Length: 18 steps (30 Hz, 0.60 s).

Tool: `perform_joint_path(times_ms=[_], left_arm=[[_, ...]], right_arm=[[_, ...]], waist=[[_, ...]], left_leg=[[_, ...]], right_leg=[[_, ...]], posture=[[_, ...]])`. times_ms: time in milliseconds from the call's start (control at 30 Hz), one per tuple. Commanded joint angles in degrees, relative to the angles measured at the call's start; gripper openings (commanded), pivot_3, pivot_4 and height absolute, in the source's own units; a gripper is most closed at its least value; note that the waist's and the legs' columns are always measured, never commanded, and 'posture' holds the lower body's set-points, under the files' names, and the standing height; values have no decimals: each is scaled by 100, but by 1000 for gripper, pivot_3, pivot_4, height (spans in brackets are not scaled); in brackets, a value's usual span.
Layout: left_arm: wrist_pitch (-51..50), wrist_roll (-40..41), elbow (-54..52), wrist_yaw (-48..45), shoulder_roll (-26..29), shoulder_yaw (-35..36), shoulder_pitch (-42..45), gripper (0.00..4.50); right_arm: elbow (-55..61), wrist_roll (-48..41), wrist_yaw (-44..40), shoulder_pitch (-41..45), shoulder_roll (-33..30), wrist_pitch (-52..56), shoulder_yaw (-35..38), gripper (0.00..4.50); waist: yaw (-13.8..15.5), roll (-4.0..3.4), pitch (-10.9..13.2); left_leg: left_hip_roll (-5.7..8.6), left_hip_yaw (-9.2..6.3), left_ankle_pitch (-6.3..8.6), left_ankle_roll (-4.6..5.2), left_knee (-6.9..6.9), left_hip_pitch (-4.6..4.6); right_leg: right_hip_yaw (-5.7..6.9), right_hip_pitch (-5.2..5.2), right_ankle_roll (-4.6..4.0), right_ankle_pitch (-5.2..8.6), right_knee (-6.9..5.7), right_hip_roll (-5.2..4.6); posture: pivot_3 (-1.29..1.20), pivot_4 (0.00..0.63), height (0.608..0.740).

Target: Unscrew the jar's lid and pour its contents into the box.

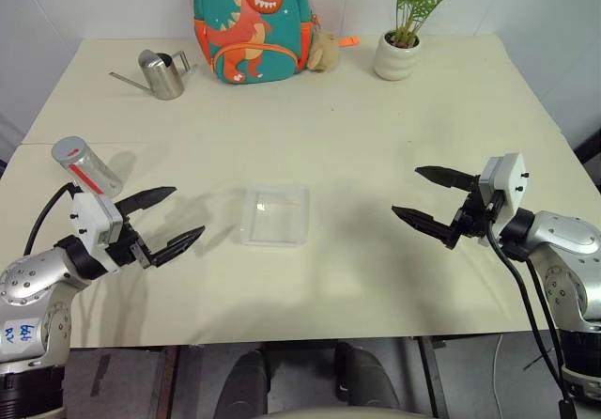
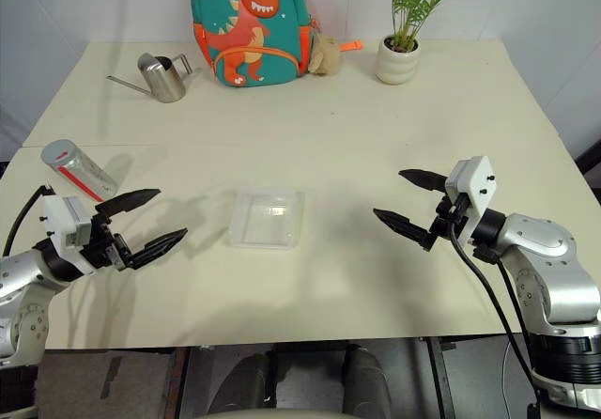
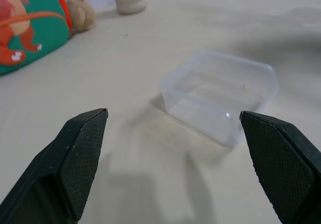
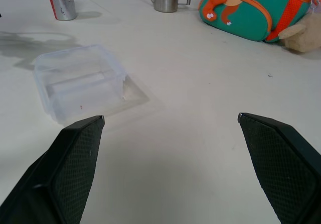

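The jar is a small clear cylinder with a red stripe, standing near the table's left edge with the grey lid on top. Its contents cannot be made out. The box, shallow and transparent, lies empty at the middle of the table. My left gripper hovers open just in front of the jar and left of the box, apart from both. My right gripper hangs open to the right of the box, pointing toward it. The box also lies ahead of the left fingers, and both the box and the jar appear beyond the right gripper.
At the back of the table stand a steel watering can, a teal dinosaur backpack with a plush toy beside it, and a potted plant. The table's front edge runs just below both arms.
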State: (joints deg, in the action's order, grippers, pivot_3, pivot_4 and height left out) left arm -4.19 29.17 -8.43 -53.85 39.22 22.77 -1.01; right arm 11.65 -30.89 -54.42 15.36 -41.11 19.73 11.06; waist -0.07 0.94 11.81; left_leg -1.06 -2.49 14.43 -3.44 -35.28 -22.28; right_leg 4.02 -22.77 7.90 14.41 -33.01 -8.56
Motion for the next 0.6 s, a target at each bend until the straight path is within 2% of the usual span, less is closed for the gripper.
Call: perform_joint_path(times_ms=[33, 100, 267, 333, 467, 600], left_arm=[[121, -35, -257, 180, 1, 330, -271, 4493], [201, -123, -317, 368, -114, 389, -449, 4493], [273, -651, -502, 2130, -1076, 773, -748, 4493], [209, -1014, -663, 3268, -1701, 840, -625, 4493], [244, -1679, -651, 4842, -2489, 845, -182, 4493], [299, -2105, -228, 5736, -2856, 689, 478, 4493]], right_arm=[[-117, -3, -121, 361, 115, -111, -180, 4500], [-263, 62, -174, 471, 194, -187, -297, 4500], [-397, 46, -199, 1043, 532, -142, -655, 4500], [-452, 44, -242, 1367, 705, -117, -846, 4500], [-453, 61, -232, 1905, 1005, 77, -1227, 4500], [-516, 167, -187, 2318, 1255, 286, -1578, 4500]], waist=[[-12, 0, 0], [-10, 0, 0], [4, 1, 0], [9, 0, 0], [40, 5, -3], [104, 16, -9]], left_leg=[[0, 0, 0, 0, -1, 0], [-4, 6, 0, 0, -3, 6], [-4, 13, 3, 3, -4, 6], [-4, 12, 4, 3, -15, 5], [-4, 10, 12, 0, -53, 2], [-4, 8, 14, 1, -83, -1]], right_leg=[[0, 0, 0, 0, 0, 0], [-5, 0, -2, -1, -2, 4], [-16, 0, 1, -3, -3, 5], [-18, -1, 3, -4, -10, 6], [-26, 0, 6, -5, -39, 8], [-29, 0, -1, -13, -52, 12]], posture=[[0, 150, 740], [0, 150, 740], [0, 150, 740], [0, 150, 740], [0, 150, 740], [0, 150, 740]])
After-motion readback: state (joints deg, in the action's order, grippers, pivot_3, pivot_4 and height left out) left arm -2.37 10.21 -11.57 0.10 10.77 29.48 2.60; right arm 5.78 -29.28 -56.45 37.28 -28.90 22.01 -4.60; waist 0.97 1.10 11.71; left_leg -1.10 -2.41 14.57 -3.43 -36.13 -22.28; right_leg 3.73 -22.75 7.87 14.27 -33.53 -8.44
